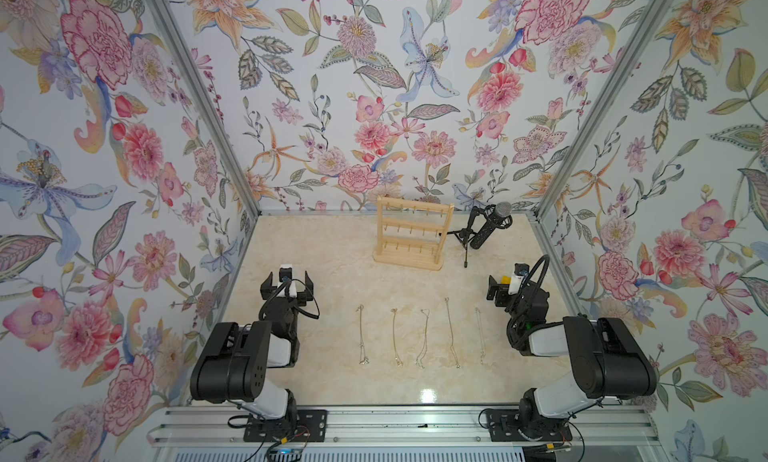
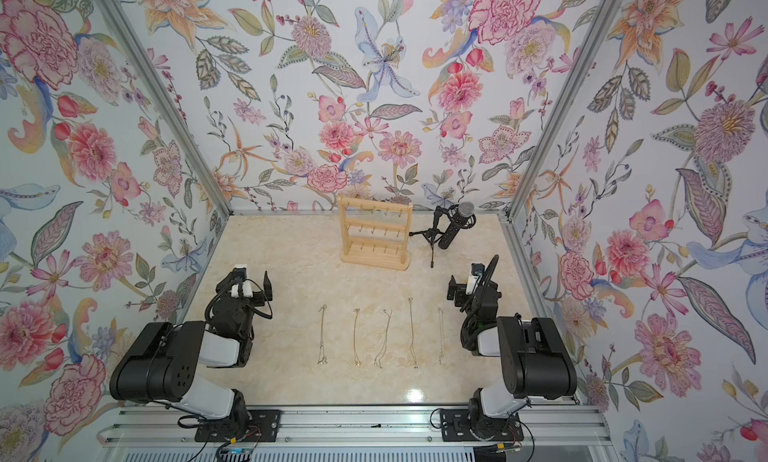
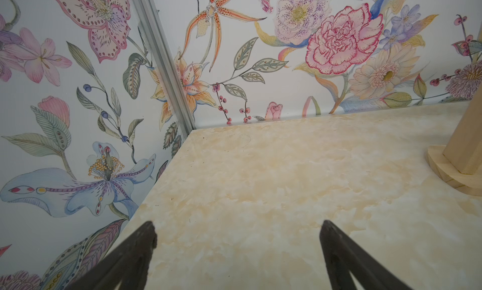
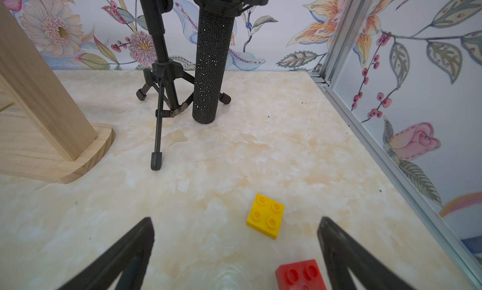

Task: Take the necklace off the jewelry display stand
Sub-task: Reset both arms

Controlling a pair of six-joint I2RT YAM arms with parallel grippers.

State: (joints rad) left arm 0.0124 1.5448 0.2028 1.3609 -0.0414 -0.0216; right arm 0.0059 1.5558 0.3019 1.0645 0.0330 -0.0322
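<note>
The light wood jewelry display stand [image 1: 411,237] [image 2: 374,235] stands upright at the back middle of the marble table, and its pegs look bare in both top views. Several thin necklaces [image 1: 397,337] lie stretched out in a row on the table between my two arms. My left gripper [image 1: 289,277] [image 3: 238,224] hovers open at the left, over bare table, with one post of the stand [image 3: 464,145] off to its side. My right gripper [image 1: 492,290] [image 4: 236,222] is open at the right, nothing between its fingers; the stand's base [image 4: 39,155] lies ahead of it.
A black microphone on a tripod [image 1: 486,227] [image 4: 211,66] stands right of the stand. A yellow brick [image 4: 265,216] and a red brick [image 4: 300,274] lie under the right gripper. Floral walls with aluminium posts [image 1: 582,119] close three sides; a rail [image 1: 395,422] runs along the front.
</note>
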